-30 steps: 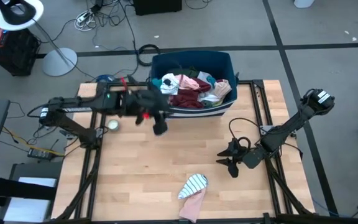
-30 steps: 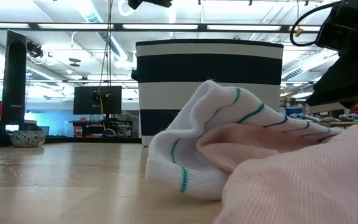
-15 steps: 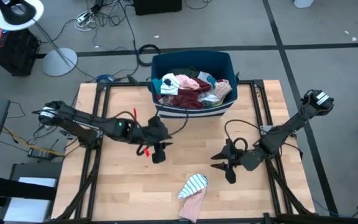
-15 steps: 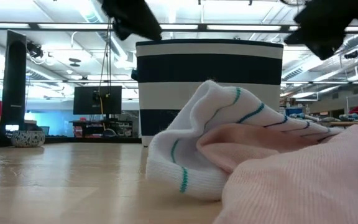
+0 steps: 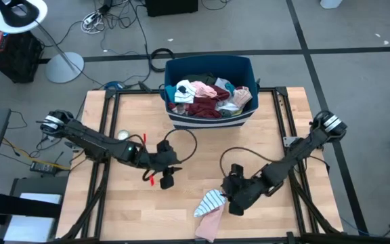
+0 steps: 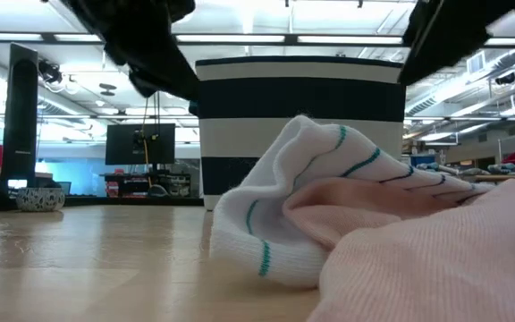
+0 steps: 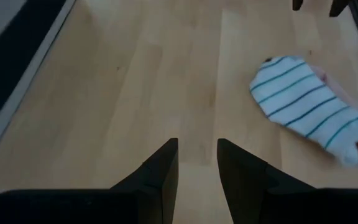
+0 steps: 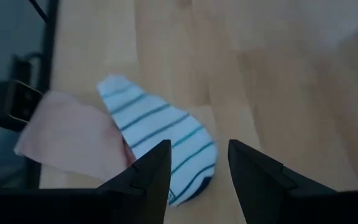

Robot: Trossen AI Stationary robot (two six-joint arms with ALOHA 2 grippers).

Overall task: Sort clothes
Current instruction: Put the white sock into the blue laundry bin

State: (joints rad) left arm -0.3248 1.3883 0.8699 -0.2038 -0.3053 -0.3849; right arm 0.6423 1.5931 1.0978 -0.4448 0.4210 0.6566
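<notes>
A white garment with teal stripes (image 5: 210, 201) lies on the table near its front edge, resting partly on a pale pink garment (image 5: 210, 223); both fill the low view (image 6: 329, 197). More clothes are heaped in the dark blue bin (image 5: 208, 96) at the table's far edge. My right gripper (image 5: 233, 200) is open and empty, just right of the striped garment (image 8: 160, 140). My left gripper (image 5: 167, 180) is open and empty over bare wood, left of the striped garment (image 7: 306, 106).
A small round bowl (image 5: 122, 136) sits at the table's left. Black rails (image 5: 286, 129) run along the table's left and right sides. Bare wood (image 5: 202, 152) lies between the bin and the two garments.
My left gripper has come away from the bin, down and toward the table's near edge, to mid-table. My right gripper has gone toward the table's left and near edges, up to the striped garment. The two garments have kept still.
</notes>
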